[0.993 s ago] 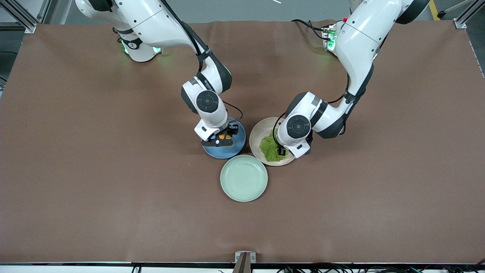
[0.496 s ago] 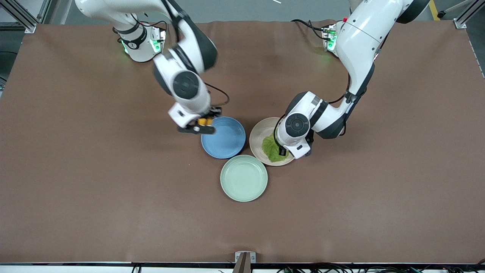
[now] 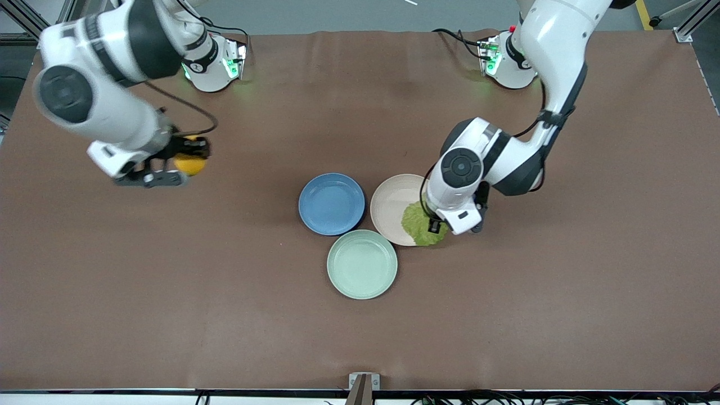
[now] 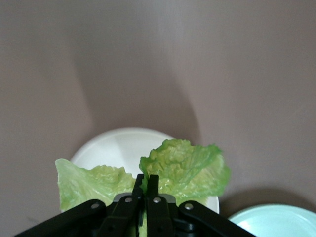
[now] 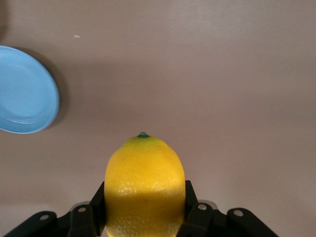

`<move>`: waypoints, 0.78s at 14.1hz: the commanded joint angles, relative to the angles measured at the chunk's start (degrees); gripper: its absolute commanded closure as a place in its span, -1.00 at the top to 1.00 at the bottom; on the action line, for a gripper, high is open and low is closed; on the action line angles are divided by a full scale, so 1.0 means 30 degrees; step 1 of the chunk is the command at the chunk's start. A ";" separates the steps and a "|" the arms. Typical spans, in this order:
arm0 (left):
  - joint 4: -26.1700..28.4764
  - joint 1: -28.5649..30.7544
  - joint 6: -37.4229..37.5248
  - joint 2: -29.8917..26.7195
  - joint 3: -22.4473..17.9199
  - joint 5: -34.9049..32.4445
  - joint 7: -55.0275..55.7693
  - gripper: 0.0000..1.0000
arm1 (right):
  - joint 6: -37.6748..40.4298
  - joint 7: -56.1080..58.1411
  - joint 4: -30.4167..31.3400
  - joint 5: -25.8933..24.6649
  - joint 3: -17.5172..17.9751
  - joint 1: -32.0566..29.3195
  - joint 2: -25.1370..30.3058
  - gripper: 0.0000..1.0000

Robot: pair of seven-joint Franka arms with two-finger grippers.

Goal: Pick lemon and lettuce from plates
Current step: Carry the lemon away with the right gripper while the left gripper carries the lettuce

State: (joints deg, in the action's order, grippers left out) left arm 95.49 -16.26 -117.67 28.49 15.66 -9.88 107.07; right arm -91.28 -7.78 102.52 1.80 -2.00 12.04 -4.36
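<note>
Toward the right arm's end of the worktop, your right gripper (image 3: pixel 169 163) has carried the clamped lemon (image 3: pixel 189 163) off the blue plate (image 3: pixel 332 203), while your left gripper (image 3: pixel 436 225), pinching the lettuce (image 3: pixel 419 230), lifts it past the beige plate's (image 3: pixel 391 205) edge.

Bench (image 3: pixel 360 337): showing a matt brown cloth-like cover, faintly creased.
Lemon (image 5: pixel 144 190): showing a finely dimpled, slightly glossy yellow skin.
Lettuce (image 4: pixel 185 165): looking crinkled, thin and semi-glossy.
Blue plate (image 3: pixel 332 203): appearing smooth, satin.
Beige plate (image 3: pixel 388 205): appearing smooth, matt.
Mint-green plate (image 3: pixel 362 264): appearing smooth, satin.
Arm shells (image 3: pixel 540 39): gleaming as glossy white plastic.
</note>
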 commanded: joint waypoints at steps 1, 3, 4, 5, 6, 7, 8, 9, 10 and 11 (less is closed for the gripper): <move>0.0980 0.1636 0.1338 -0.1757 0.0141 -0.0340 -0.2982 -1.00 | -0.1529 0.3112 0.1099 -0.0219 0.0433 -0.2599 -0.0187 -0.29; 0.2034 0.3216 0.1284 -0.2608 0.0170 -0.0340 -0.5560 -1.00 | -0.3517 0.4345 0.2179 -0.0715 0.0433 -0.3773 -0.0597 -0.29; 0.2386 0.4007 0.1196 -0.2756 0.0170 -0.0340 -0.6761 -1.00 | -0.4978 0.4960 0.2940 -0.0717 0.0433 -0.4300 -0.0860 -0.29; 0.2651 0.4711 0.1050 -0.2758 0.0170 -0.0340 -0.7701 -1.00 | -0.6211 0.5430 0.3614 -0.0717 0.0433 -0.4740 -0.1211 -0.29; 0.2943 0.5327 0.0672 -0.2729 0.0170 -0.0340 -0.8581 -1.00 | -0.7354 0.5957 0.4085 -0.0717 0.0433 -0.5267 -0.1765 -0.29; 0.3526 0.6000 -0.0028 -0.2699 0.0170 -0.0340 -0.9489 -1.00 | -0.8091 0.6397 0.4235 -0.0717 0.0433 -0.5707 -0.2409 -0.29; 0.4112 0.6616 -0.0905 -0.2670 0.0170 -0.0340 -1.0426 -0.99 | -0.8591 0.6547 0.4265 -0.0717 0.0433 -0.6031 -0.3082 -0.29; 0.4698 0.7347 -0.1871 -0.2583 0.0170 -0.0340 -1.1480 -0.99 | -0.9031 0.6548 0.4266 -0.0717 0.0433 -0.6208 -0.3553 -0.29; 0.5226 0.8022 -0.2867 -0.2437 0.0170 -0.0340 -1.2360 -0.99 | -0.9674 0.6548 0.4411 -0.0717 0.0433 -0.6355 -0.4022 -0.29; 0.5638 0.8464 -0.3689 -0.2174 0.0141 -0.0340 -1.3123 -0.99 | -1.0347 0.6548 0.4586 -0.0717 0.0433 -0.6501 -0.4375 -0.29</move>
State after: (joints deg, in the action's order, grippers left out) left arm 108.80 6.43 -124.06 22.10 15.53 -10.09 71.54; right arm -119.64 11.62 115.40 0.60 -2.00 -5.80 -16.27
